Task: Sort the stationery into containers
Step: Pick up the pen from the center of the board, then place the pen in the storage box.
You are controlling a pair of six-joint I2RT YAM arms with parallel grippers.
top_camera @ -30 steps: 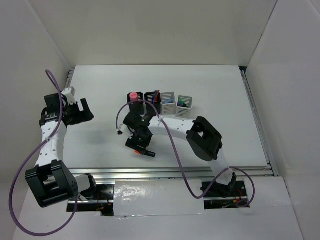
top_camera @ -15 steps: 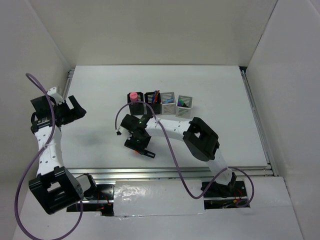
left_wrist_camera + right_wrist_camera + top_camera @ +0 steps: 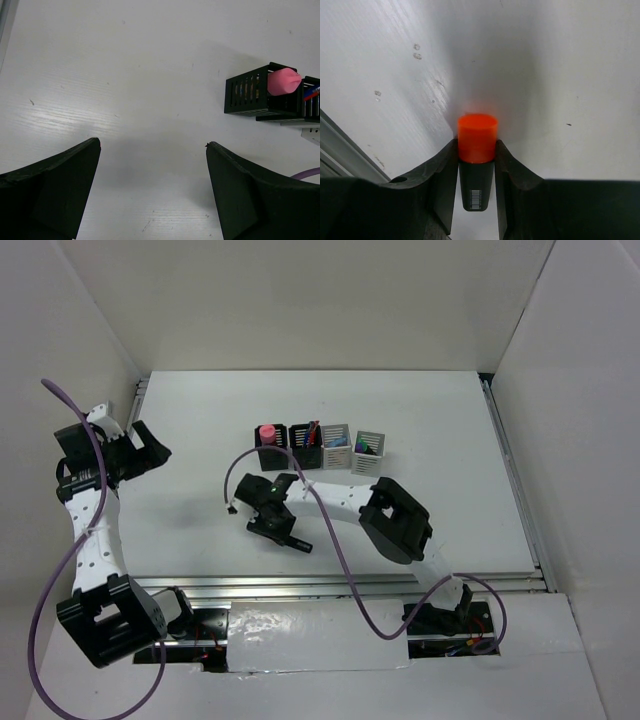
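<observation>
My right gripper (image 3: 476, 145) is shut on a black marker with an orange cap (image 3: 477, 137), held flat close to the white table. In the top view this gripper (image 3: 273, 526) sits in front of the cups, and the marker's black end (image 3: 299, 544) sticks out to its right. Four cups stand in a row: black (image 3: 268, 448) with a pink piece (image 3: 266, 430) on top, black (image 3: 304, 448), grey (image 3: 336, 450) and grey (image 3: 368, 454), all holding pens. My left gripper (image 3: 152, 450) is open and empty at the far left. Its wrist view (image 3: 152, 146) shows the pink-topped black cup (image 3: 247, 95) at right.
White walls close in on the left, back and right. A metal rail (image 3: 330, 585) runs along the table's near edge. A purple cable (image 3: 235, 480) loops from the right arm over the table, just left of its gripper.
My left arm has swung left and back, away from the middle. My right gripper has stayed almost in place with the marker still in it.
</observation>
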